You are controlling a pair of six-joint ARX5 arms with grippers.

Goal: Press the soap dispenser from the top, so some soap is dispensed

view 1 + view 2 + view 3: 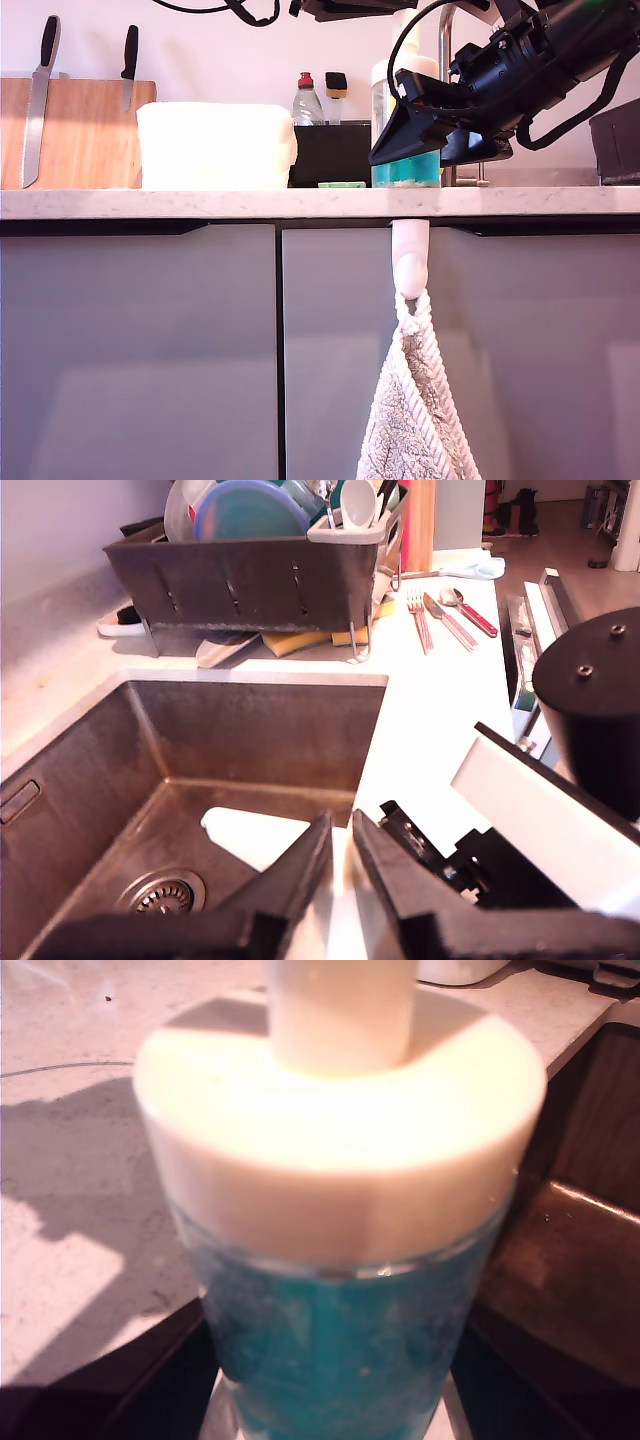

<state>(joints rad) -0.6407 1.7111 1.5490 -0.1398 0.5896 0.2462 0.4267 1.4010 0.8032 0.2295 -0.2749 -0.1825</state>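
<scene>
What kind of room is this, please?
Most likely a home kitchen: a steel sink set in the countertop, a dish rack holding plates, and knives at a wooden board.

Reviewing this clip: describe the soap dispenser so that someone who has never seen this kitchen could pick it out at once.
Along the pale countertop, look toward the exterior view's right, just behind the black robot hand. The soap dispenser is the tall clear cylinder holding teal soap under a wide white cap. The smaller bottle has a red cap.
</scene>
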